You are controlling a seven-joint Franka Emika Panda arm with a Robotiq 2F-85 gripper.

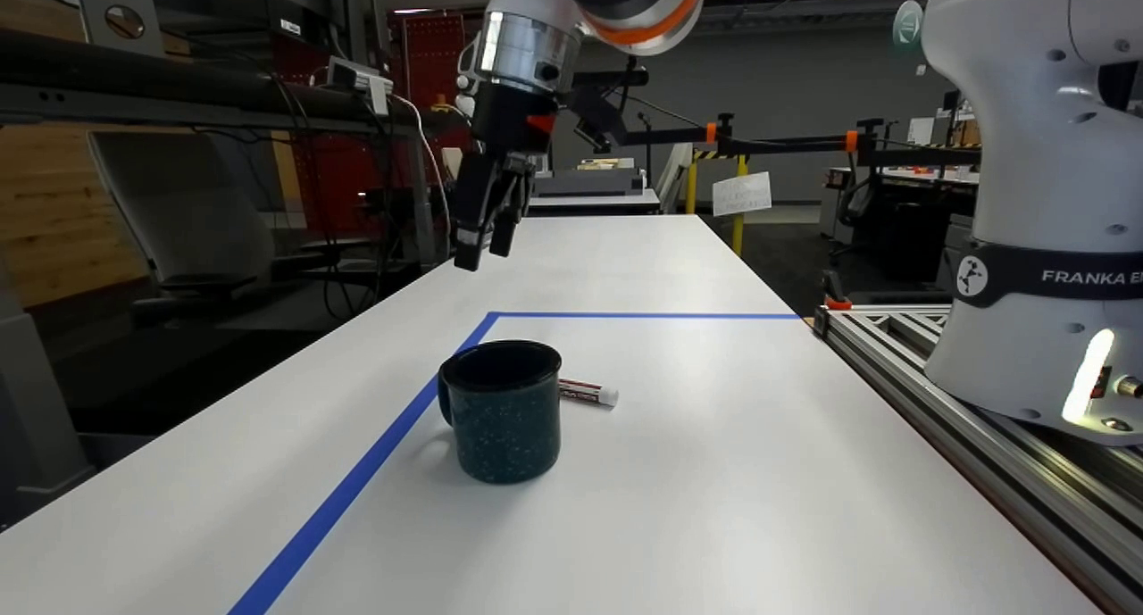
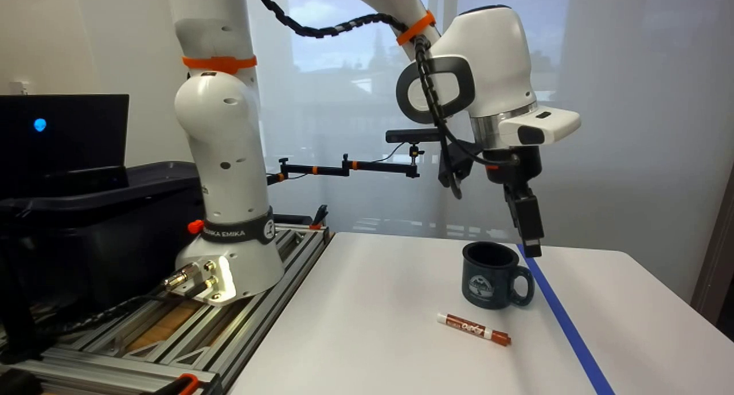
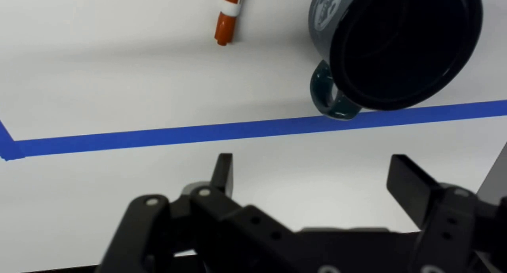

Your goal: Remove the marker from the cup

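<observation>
On the tabletop (image 2: pixel 355 326): marker (image 2: pixel 473 329), lying outside upright cup (image 2: pixel 492 279) — removal presumably done, hence gripper (image 3: pixel 311 172) aloft, jaws apart, empty.

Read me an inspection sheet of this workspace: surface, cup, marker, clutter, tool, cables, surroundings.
Surface: white table, marked with blue tape.
Cup: upright on the table; its inside is dark.
Marker: lies on the table outside the cup, apart from it.
Clutter: laptop on a black bin, off the table.
Tool: open, holding nothing, raised off the table.
Cables: black cable looped along the arm.
Surroundings: gray office chair beyond the table's edge; window behind the arm.
</observation>
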